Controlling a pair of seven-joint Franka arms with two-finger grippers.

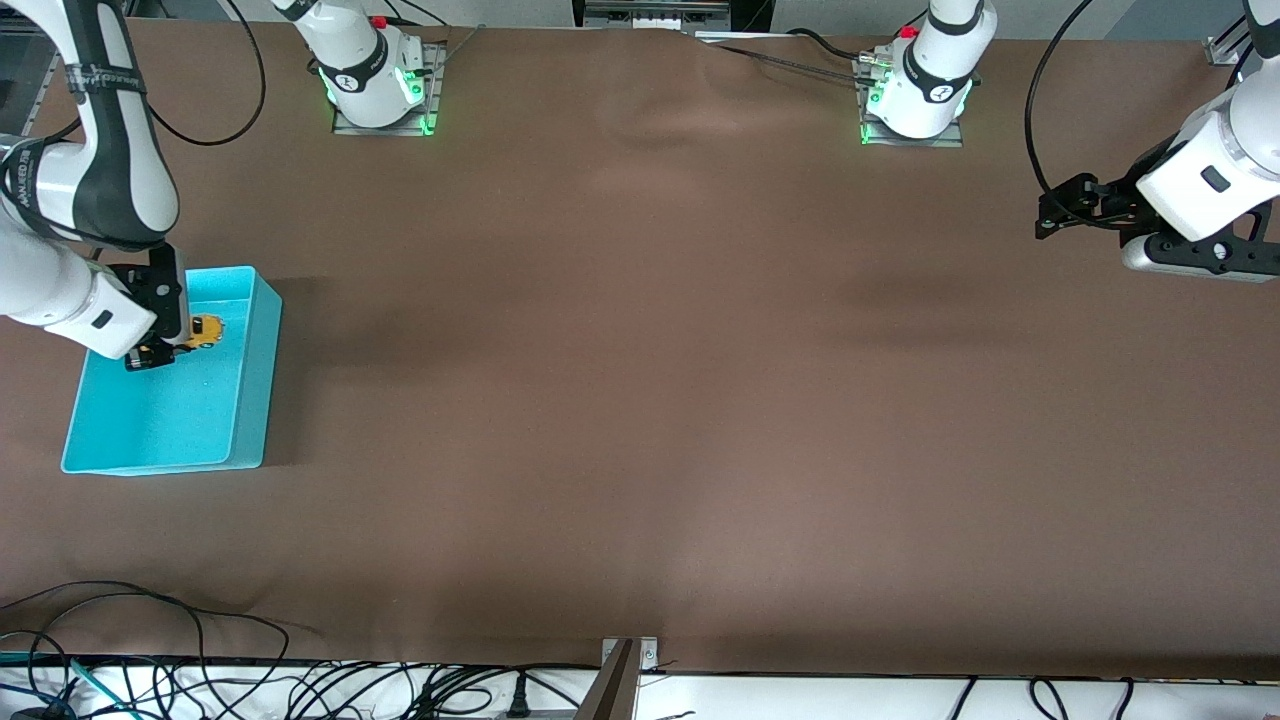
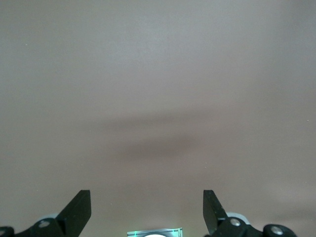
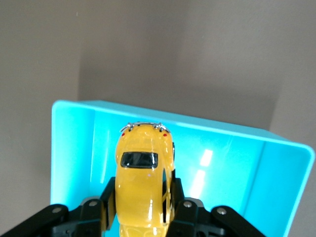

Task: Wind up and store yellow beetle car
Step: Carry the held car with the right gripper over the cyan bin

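Observation:
My right gripper (image 1: 170, 345) is shut on the yellow beetle car (image 1: 203, 331) and holds it above the turquoise bin (image 1: 240, 420). In the right wrist view the car (image 3: 143, 182) sits between the two black fingers (image 3: 106, 200), which press on its sides, with the bin below it. My left gripper (image 1: 1050, 215) is open and empty, up over bare table at the left arm's end; its fingertips (image 2: 79, 207) show wide apart in the left wrist view.
The turquoise bin stands at the right arm's end of the brown table. The arm bases (image 1: 375, 85) are at the top of the front view. Cables (image 1: 150, 690) lie along the edge nearest the front camera.

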